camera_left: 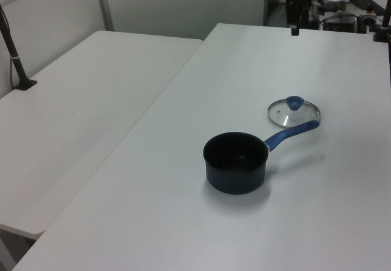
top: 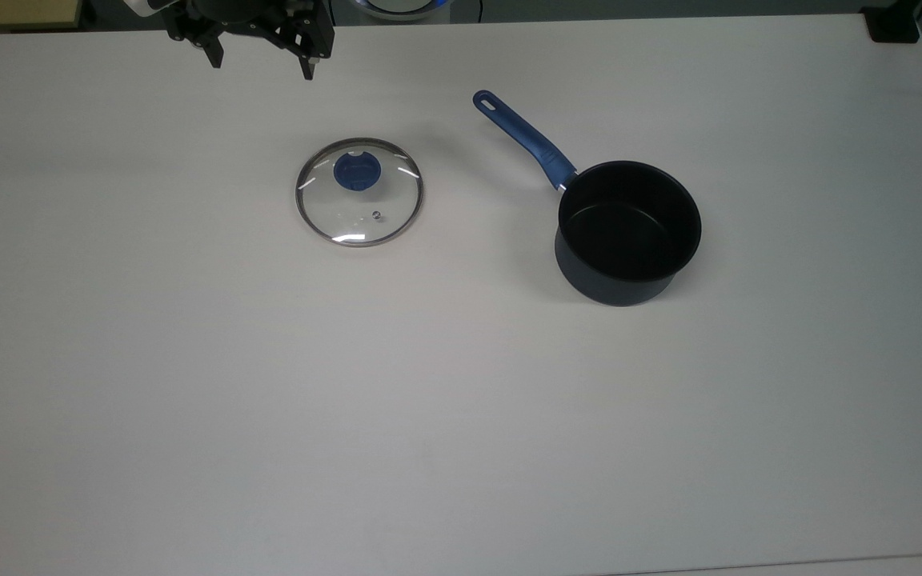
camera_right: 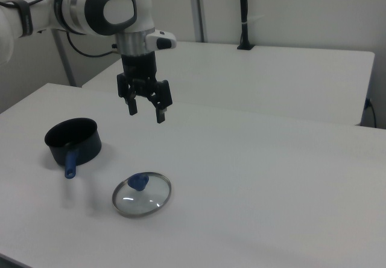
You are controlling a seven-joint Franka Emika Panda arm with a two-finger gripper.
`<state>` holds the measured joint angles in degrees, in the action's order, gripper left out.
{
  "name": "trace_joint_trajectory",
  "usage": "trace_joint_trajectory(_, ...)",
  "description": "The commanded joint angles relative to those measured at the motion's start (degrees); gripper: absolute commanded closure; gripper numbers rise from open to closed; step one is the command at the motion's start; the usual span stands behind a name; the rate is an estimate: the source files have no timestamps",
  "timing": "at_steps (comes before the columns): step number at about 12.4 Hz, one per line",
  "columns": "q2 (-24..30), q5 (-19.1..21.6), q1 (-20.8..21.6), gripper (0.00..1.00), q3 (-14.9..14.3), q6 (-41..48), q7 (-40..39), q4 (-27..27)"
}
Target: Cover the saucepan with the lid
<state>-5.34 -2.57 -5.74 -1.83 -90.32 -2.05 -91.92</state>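
Top view, upper left of the frame: the gripper hangs above the white table, fingers spread wide with nothing between them. Right of it and lower, left of centre, the lid lies flat, blue knob up. Further right, well apart, the saucepan stands uncovered, its handle pointing toward the upper left.

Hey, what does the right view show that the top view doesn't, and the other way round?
Right view alone: the white robot arm above the open end effector, and a second white table with a black post. Top view alone: the hole at the end of the saucepan's long blue handle and the lid's small steam vent. Both: the round clear glass lid lying flat on the white table, apart from the dark navy saucepan.
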Motion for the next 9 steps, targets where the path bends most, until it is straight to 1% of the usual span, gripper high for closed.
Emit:
trace_joint_trajectory(1,0.5,1.1,0.1,0.0,-0.4,0.9,-1.5,0.3)
trace_joint_trajectory(5,0.9,0.4,0.0,0.0,-0.5,1.0,-2.3,0.3)
trace_joint_trajectory(7,0.9,0.6,0.0,0.0,-1.2,1.2,-2.4,1.6)
trace_joint_trajectory(9,0.5,1.0,0.1,0.0,-1.2,0.9,-2.3,1.6)
